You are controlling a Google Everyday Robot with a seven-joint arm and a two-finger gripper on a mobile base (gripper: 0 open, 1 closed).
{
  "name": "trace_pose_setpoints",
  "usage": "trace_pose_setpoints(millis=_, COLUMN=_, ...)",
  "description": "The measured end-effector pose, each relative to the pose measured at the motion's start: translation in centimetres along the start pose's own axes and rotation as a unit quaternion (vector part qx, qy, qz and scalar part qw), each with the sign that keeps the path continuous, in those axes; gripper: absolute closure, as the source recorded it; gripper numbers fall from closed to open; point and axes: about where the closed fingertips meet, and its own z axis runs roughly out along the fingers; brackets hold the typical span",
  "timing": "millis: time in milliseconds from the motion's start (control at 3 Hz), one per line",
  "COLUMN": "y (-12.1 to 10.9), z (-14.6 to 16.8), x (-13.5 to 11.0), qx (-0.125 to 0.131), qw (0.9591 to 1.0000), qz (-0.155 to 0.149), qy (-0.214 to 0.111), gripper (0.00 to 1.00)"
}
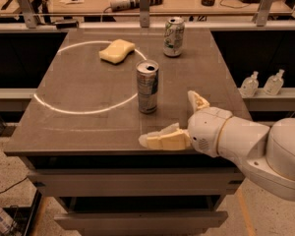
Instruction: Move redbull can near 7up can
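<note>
The redbull can (pixel 147 86) is tall, slim, blue and silver, and stands upright near the middle of the table. The 7up can (pixel 173 36) is pale with green markings and stands upright at the far side of the table, well behind the redbull can. My gripper (pixel 173 118) is open and empty, over the table's front right part, to the right of and nearer than the redbull can. One cream finger (pixel 163 140) reaches left along the front edge; the other (pixel 197 101) points away. Neither touches the can.
A yellow sponge (pixel 117 50) lies toward the back of the grey table (pixel 78 127), inside a white circle mark. Two small clear bottles (pixel 262 83) stand on a ledge to the right. A cluttered bench runs behind the table.
</note>
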Motion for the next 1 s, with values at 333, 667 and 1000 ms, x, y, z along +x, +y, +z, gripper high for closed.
trace_pose_setpoints(millis=333, y=0.0, z=3.2, x=-0.4, qx=-0.016, qw=0.9996, qz=-0.015, qy=-0.020, gripper=0.00)
trace_pose_setpoints(millis=667, y=-0.4, z=5.8, x=-0.6, qx=-0.028, qw=0.9988, qz=-0.028, qy=-0.027, gripper=0.00)
trace_pose_setpoints(millis=1000, y=-1.0, z=7.6, x=-0.5, qx=-0.032, qw=0.9984, qz=-0.037, qy=-0.030, gripper=0.00)
